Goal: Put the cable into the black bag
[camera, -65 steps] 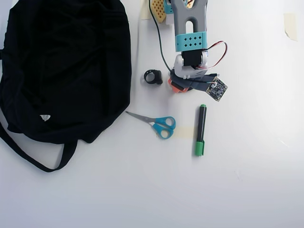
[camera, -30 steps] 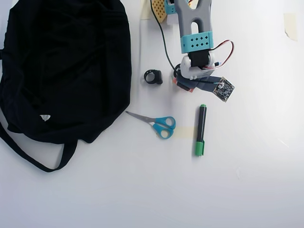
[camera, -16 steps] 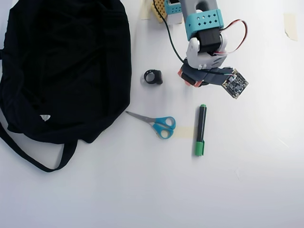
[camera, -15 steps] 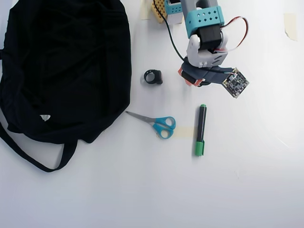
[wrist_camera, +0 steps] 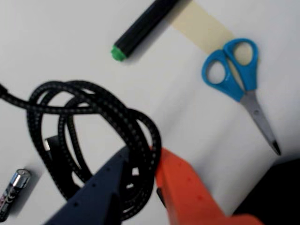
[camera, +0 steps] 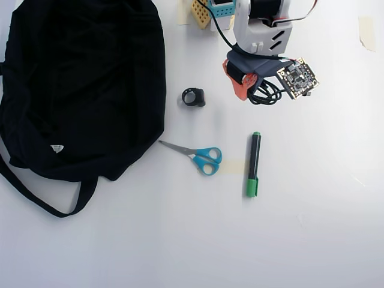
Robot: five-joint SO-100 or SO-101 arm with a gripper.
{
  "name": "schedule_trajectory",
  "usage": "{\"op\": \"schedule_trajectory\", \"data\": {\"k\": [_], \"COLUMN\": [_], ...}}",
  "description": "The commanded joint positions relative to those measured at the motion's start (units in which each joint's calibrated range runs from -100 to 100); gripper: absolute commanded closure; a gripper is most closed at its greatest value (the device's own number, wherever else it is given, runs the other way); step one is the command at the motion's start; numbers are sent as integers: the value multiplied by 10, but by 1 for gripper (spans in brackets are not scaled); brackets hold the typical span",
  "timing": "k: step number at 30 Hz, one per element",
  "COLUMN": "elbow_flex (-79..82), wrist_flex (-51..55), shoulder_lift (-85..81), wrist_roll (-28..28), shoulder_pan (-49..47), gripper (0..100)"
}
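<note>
Cable [wrist_camera: 93, 131] coil sits pinched in your pincer [wrist_camera: 140, 187], jaws nearly closed on its strands, apparently raised over the bench [camera: 312, 210]. Grasp looks done; carry comes next. You need to swing across to the black bag [camera: 84, 84], clearing the scissors [camera: 201, 156].

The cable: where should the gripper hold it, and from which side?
Grip the bundled strands at the edge of the cable coil, where the gripper already straddles them in the wrist view, one finger inside the loop and one outside. Coming from above suits it: the coil is loose, and its stacked strands give more to pinch than the single tail.
</note>
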Motion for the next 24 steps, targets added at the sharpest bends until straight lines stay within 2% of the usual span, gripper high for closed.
{"op": "schedule_trajectory", "data": {"k": [1,14,24], "elbow_flex": [-26,-32,-75], "wrist_flex": [-4,-4,-4], "shoulder_lift": [-47,-88,-88], "wrist_roll": [-33,-139,-141], "shoulder_pan": [22,77,151], "gripper": [98,98,98]}}
